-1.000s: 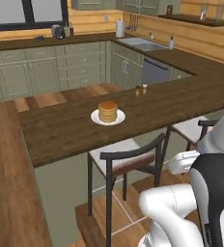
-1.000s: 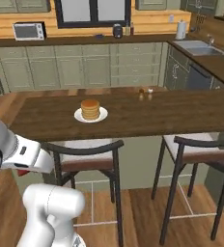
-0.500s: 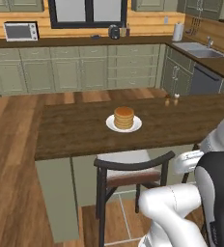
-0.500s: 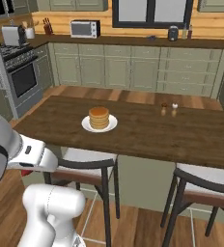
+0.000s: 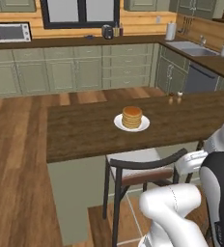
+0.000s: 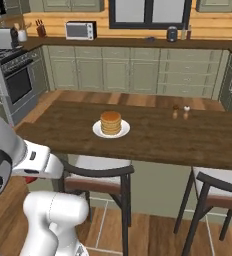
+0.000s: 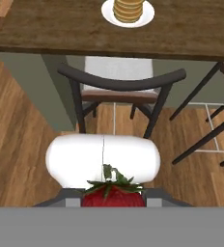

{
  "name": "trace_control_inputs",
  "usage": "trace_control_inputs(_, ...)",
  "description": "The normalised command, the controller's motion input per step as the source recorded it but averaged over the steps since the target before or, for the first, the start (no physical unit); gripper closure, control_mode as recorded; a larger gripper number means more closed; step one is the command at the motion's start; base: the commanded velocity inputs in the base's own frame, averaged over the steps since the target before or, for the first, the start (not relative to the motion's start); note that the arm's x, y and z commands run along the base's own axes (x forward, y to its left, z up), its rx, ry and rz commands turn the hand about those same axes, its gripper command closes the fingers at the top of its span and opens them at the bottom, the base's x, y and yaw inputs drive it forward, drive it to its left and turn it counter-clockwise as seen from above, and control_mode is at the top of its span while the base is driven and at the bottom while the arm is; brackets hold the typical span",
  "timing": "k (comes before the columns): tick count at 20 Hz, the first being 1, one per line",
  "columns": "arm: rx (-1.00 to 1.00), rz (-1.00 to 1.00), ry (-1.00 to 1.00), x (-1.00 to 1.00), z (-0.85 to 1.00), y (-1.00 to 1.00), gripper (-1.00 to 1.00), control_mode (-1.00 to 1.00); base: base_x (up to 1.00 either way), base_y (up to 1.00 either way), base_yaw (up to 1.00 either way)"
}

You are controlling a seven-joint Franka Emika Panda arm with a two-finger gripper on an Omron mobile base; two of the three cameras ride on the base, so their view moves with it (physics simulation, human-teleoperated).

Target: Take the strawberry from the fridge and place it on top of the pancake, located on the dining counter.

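In the hand view my gripper (image 7: 113, 198) is shut on the strawberry (image 7: 113, 194), a red berry with green leaves at the bottom of the frame. It hangs low, over the wooden floor in front of a chair. The pancake (image 5: 132, 116) (image 6: 110, 122) (image 7: 128, 8) is a small stack on a white plate (image 5: 144, 125), standing on the dark brown dining counter (image 5: 80, 132) (image 6: 158, 142) (image 7: 51, 29) beyond that chair. A light-grey strip at the left edge of the right base view may be the fridge; I cannot tell.
A dark chair (image 5: 143, 166) (image 6: 95, 172) (image 7: 121, 84) with a pale seat stands against the counter, between me and the pancake. A second chair (image 6: 218, 190) stands to its right. Two small shakers (image 5: 175, 97) (image 6: 180, 111) sit right of the plate. Green cabinets line the far wall.
The whole picture has shifted in both base views, so the base has moved. The counter and pancake now lie more squarely ahead and closer. The gripper stays shut on the strawberry.
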Motion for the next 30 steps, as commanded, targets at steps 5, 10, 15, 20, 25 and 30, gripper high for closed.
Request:
trace_control_inputs(5,0.00,0.00,0.00,0.00,0.00,0.00,1.00,1.00,0.35,0.36,-0.12)
trace_control_inputs(10,0.00,0.00,0.00,0.00,0.00,0.00,1.00,1.00,0.72,-0.20,0.03)
trace_control_inputs(15,0.00,0.00,0.00,0.00,0.00,0.00,1.00,1.00,0.77,-0.24,0.03)
trace_control_inputs(20,0.00,0.00,0.00,0.00,0.00,0.00,1.00,1.00,0.22,0.00,0.00)
trace_control_inputs(25,0.00,-0.01,-0.01,0.12,0.05,0.00,1.00,-1.00,0.24,0.00,0.00)
trace_control_inputs(30,0.00,-0.07,0.03,0.97,0.38,0.00,1.00,-1.00,0.00,0.00,0.00)
